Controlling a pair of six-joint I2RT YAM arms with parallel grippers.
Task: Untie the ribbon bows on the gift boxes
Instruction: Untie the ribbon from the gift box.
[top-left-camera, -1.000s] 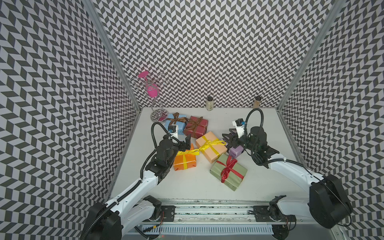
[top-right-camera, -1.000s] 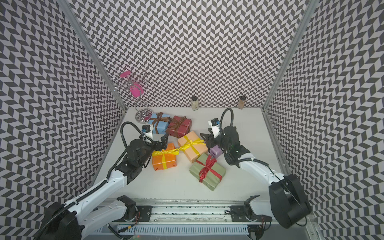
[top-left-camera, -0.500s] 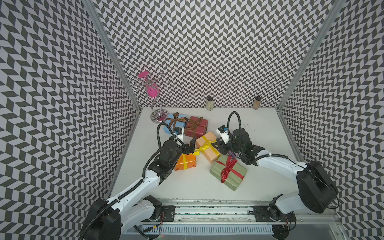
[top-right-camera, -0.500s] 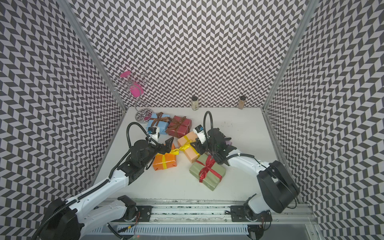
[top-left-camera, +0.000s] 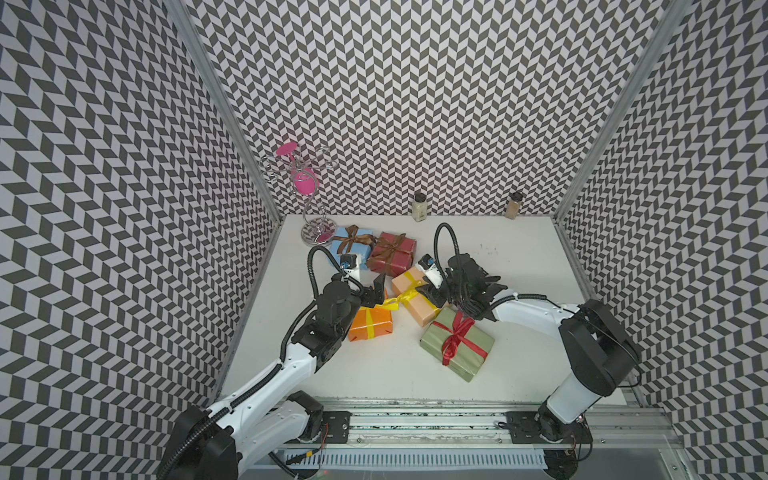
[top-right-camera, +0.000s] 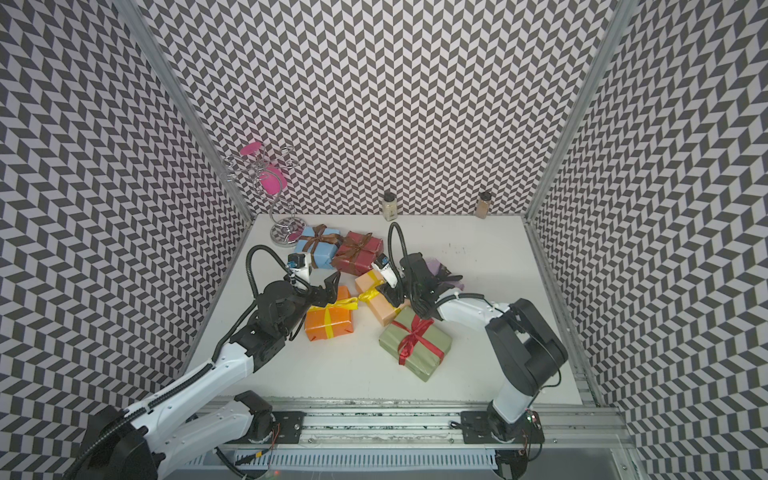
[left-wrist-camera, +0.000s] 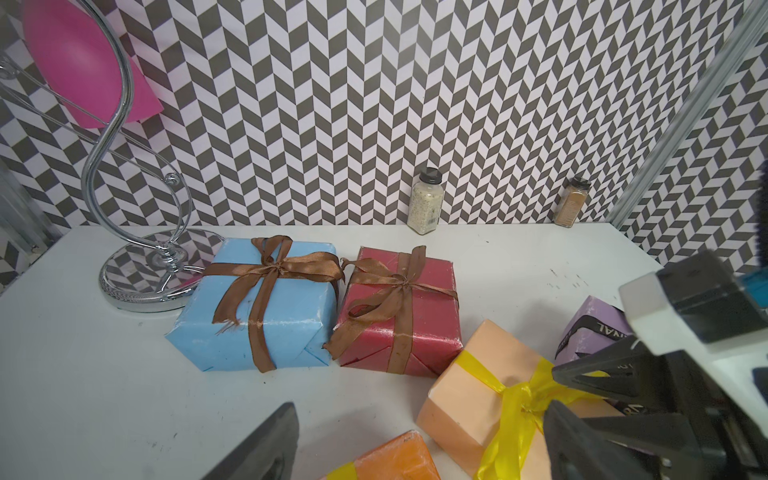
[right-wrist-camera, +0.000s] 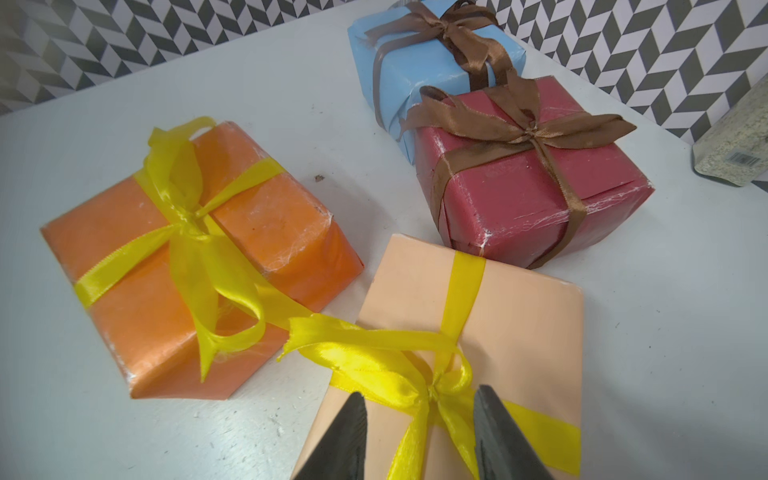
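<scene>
The orange box (right-wrist-camera: 137, 299) and dark red box (right-wrist-camera: 519, 195) are wrapped in slightly glossy paper, scuffed white along the creases. The peach box (right-wrist-camera: 528, 332) looks smooth and matt. The yellow ribbons (right-wrist-camera: 374, 357) are shiny satin, the brown ribbons (right-wrist-camera: 528, 129) duller with frayed ends. The stand (left-wrist-camera: 137, 286) is mirror-polished metal, and the table (right-wrist-camera: 291, 83) is matt white.

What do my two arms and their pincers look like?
The left arm and right arm have white links, black joints and a black ribbed cable arching over each wrist, beside a small white camera. The left pincer and right pincer have black, wedge-shaped fingers tapering to points.
</scene>
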